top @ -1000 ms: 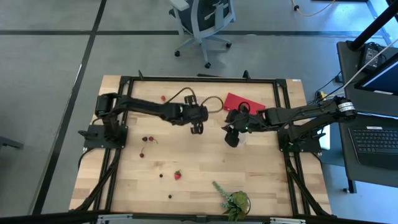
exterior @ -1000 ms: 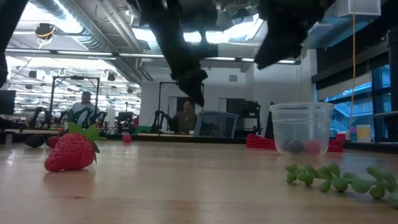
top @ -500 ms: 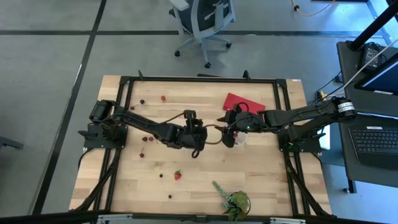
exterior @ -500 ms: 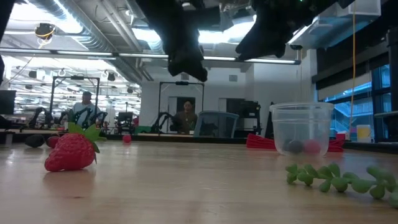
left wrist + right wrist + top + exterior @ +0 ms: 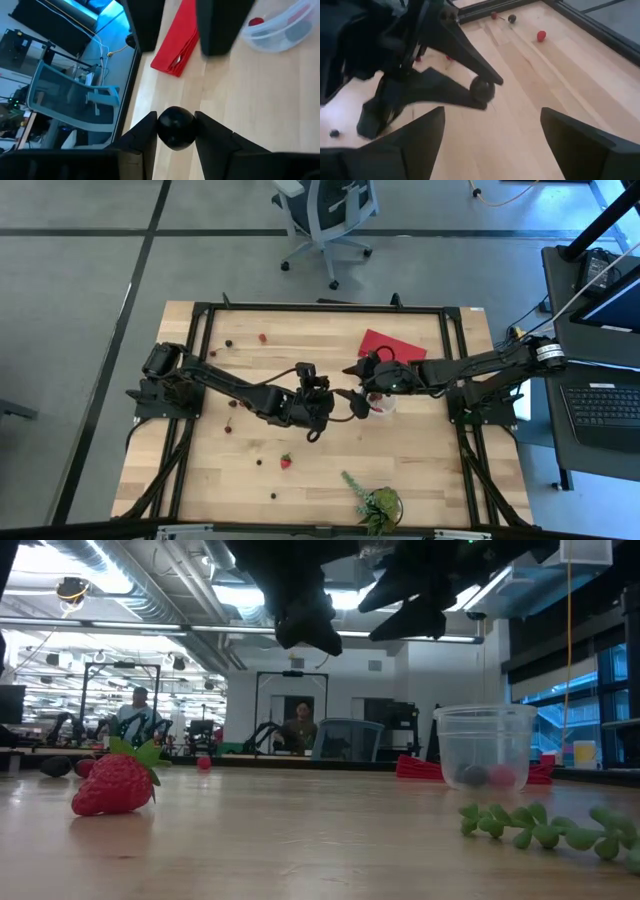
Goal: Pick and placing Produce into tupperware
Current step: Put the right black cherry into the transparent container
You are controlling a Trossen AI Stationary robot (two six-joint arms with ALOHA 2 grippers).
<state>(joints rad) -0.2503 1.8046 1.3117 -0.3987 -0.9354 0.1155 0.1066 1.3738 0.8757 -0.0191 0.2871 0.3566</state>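
Note:
My left gripper (image 5: 337, 397) hangs above the table's middle, shut on a dark round berry (image 5: 176, 128). My right gripper (image 5: 358, 386) is open and faces it from the right, fingers spread wide (image 5: 490, 145). The right wrist view shows the same berry (image 5: 481, 90). The clear cup (image 5: 383, 402) stands upright on the table just right of both grippers, with a red fruit (image 5: 256, 22) and a dark one inside. In the low view the cup (image 5: 487, 745) stands on its base. A strawberry (image 5: 115, 783) lies on the near table. My left gripper pinches the dark berry (image 5: 481, 90) between its two fingertips (image 5: 145, 131), only at their free ends. The fingers come from the table's left, pointing toward the cup. The berry is lifted clear of the table.
A flat red piece (image 5: 390, 343) lies behind the cup. A green leafy plant (image 5: 375, 500) lies at the near edge. Loose fruits are scattered on the left half: a red one (image 5: 263, 337), cherries (image 5: 237, 404), the strawberry (image 5: 286, 461) and small dark ones (image 5: 273, 496).
My left gripper, shut on the berry, has swung toward the near edge and risen a little. My right gripper has stayed at about the same height, shifted a little left and turned to face the left gripper.

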